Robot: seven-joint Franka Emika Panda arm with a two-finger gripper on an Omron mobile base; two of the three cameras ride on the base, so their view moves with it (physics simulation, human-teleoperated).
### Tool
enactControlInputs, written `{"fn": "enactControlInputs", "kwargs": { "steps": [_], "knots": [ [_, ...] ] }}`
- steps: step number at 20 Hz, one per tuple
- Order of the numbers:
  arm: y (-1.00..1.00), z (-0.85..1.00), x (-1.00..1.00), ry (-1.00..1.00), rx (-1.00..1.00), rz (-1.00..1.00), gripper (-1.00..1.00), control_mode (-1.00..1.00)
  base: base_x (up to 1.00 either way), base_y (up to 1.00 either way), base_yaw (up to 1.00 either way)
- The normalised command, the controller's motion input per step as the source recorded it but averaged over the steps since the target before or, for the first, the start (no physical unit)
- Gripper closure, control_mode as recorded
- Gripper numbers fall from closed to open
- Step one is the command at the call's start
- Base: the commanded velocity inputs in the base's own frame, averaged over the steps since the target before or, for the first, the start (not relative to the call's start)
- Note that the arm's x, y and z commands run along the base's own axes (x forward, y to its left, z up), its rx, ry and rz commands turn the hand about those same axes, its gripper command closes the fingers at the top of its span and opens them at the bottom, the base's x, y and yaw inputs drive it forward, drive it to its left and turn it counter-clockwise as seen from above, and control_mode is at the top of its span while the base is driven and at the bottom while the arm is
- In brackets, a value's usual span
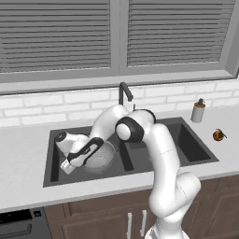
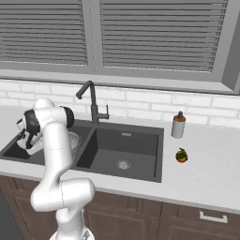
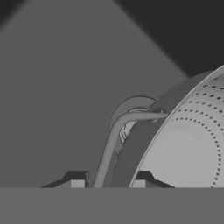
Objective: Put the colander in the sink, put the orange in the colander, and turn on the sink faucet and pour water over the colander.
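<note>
My tool [image 3: 108, 183] grips the perforated silver-grey metal colander [image 1: 100, 158] by its handle, down in the dark matte double-basin sink [image 1: 186, 147]; small round orange [image 1: 218, 135] waits on the counter [image 1: 23, 154], dark gooseneck faucet [image 1: 123, 93] untouched.

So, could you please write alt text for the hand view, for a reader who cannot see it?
A metal colander sits in a dark grey sink, and its thin side handle and rim run between the two tips of the robot's claw. A round silver drain shows partly behind the handle.
</note>
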Motion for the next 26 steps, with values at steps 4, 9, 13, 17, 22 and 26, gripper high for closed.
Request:
{"fn": "enactControlInputs", "kwargs": {
  "steps": [4, 9, 13, 17, 22, 26],
  "knots": [
    [0.00, -0.15, 0.29, 0.01, 0.01, 0.07, 1.00, -1.00, 0.00, 0.00, 0.00],
    [-0.05, 0.00, 0.01, 0.00, 0.00, 0.06, -1.00, -1.00, 0.00, 0.00, 0.00],
    [-0.16, 0.00, 0.00, 0.00, 0.00, 0.04, -1.00, -1.00, 0.00, 0.00, 0.00],
    [-0.15, 0.26, 0.00, 0.00, 0.00, 0.03, -1.00, -1.00, 0.00, 0.00, 0.00],
    [-0.09, 0.85, -0.03, -0.07, 0.00, 0.03, -1.00, -1.00, 0.00, 0.00, 0.00],
    [-0.01, 1.00, -0.10, -0.07, 0.03, 0.01, -1.00, -1.00, 0.00, 0.00, 0.00]
  ]
}}
